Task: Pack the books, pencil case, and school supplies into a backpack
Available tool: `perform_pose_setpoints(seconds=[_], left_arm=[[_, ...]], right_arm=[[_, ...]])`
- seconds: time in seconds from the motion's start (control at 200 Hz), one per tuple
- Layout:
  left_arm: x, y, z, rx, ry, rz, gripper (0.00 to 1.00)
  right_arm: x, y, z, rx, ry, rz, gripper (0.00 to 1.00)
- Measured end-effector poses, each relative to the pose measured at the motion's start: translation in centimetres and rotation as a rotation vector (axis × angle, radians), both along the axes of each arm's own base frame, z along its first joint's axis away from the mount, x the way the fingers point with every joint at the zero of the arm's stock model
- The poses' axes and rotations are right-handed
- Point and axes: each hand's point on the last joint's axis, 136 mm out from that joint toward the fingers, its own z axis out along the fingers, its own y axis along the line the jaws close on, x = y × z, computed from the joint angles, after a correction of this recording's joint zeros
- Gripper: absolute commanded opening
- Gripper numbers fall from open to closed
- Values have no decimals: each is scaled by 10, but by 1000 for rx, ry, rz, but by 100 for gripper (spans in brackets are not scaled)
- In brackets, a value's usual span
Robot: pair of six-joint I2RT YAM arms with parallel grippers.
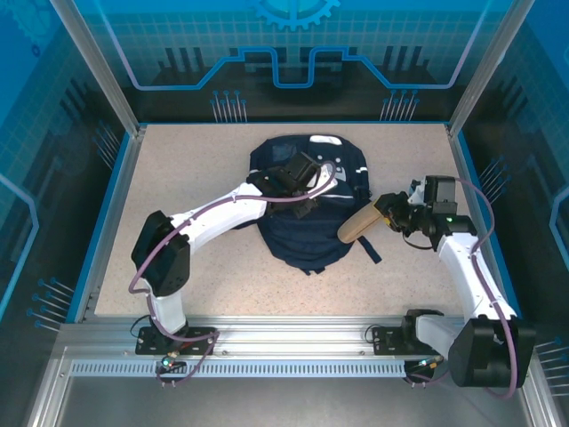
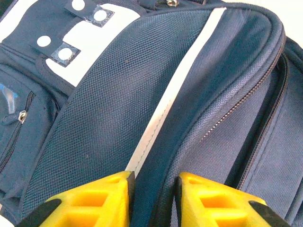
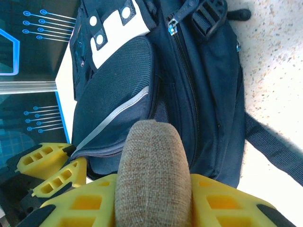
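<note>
**Present state**
- The left pincer [image 2: 154,183] is closed on a ridge of fabric beside the white stripe [image 2: 161,113] of the backpack [image 2: 94,118].
- The backpack lies flat at the centre of the counter [image 1: 187,160].
- The right pincer [image 3: 154,194] grips the pencil case [image 3: 151,156] by one end. The free end points at the backpack's side, close to it.

**Hazards**
1. **Fabric slip.** The left pinch looks shallow. If pulled upward, the fold may slide out and drop back over any gap.
2. **Contact beside the opening.** The zipper [image 3: 191,94] beside the held fabric is open, its two rows of teeth standing apart. Advancing now could press the pencil case against the fabric beside the opening and push the backpack across the counter.
3. **Soft load.** Because it is held at one end, the pencil case may bend or pivot in the jaws on contact.
4. **Arm clearance.** The two pincers work near each other, so a converging approach risks collision.
</note>
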Motion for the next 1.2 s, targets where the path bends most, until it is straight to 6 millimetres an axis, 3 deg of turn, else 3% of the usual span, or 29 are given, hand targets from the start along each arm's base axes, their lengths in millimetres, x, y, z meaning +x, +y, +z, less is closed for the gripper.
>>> perform_pose_setpoints(seconds=[0.23,0.36,0.555,0.78,0.865,1.036,1.126,1.201], left_arm=[[4,-1,3,-18,-18,20,7],[9,0,19,-91,-68,78,5],[13,4,66,-249,-160,163,4],[18,5,75,-326,-153,238,3],[20,7,76,-338,-149,266,3],[31,24,84,-336,-164,349,3],[31,27,83,-337,-153,367,4],[29,26,80,-332,-140,368,4]], right_arm=[[8,7,-7,73,17,-61,27],[13,14,-9,100,20,-104,28],[22,45,-3,125,-10,-117,30],[46,77,-12,145,-31,-175,31],[55,88,-18,151,-42,-202,39],[79,109,-18,137,-56,-206,68],[81,114,-15,124,-59,-185,71],[76,117,-14,106,-59,-157,64]])
